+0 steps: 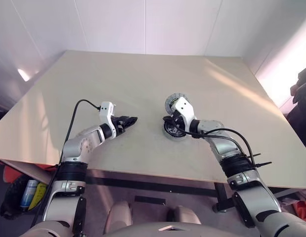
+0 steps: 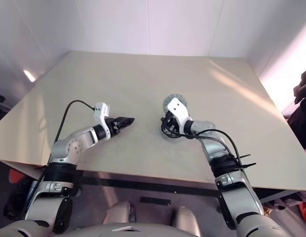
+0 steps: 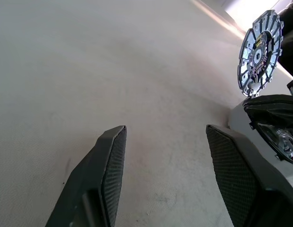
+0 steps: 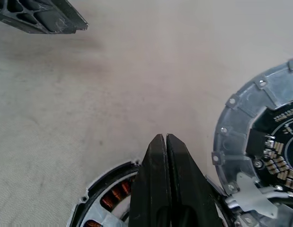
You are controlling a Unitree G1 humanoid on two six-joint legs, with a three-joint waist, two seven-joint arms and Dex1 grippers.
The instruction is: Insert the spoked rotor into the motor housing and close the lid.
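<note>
While the right pincer [image 4: 160, 142] is clenched with its two black fingers pressed together and nothing between them, it hangs directly above the motor housing [image 4: 106, 198], which lies flat on the pale surface [image 1: 143, 84] with its round opening facing up and its coppery-brown coils showing just under the fingertips. The housing is round, so it has no long axis to speak of; its central axis stands upright from the surface. Just beside this pincer, on the side away from the left arm, the lid [image 4: 260, 156] stands tilted on its rim, finned silver edge outward and dark centre with small gold contacts turned toward the left pincer, close to the housing; whether the two touch I cannot tell. The left pincer [image 1: 127, 121] is released, its textured pads [image 3: 113, 170] standing well apart and holding nothing, low over bare surface. It points toward the right pincer, with the housing and lid ahead of its tips and off to one side.
</note>
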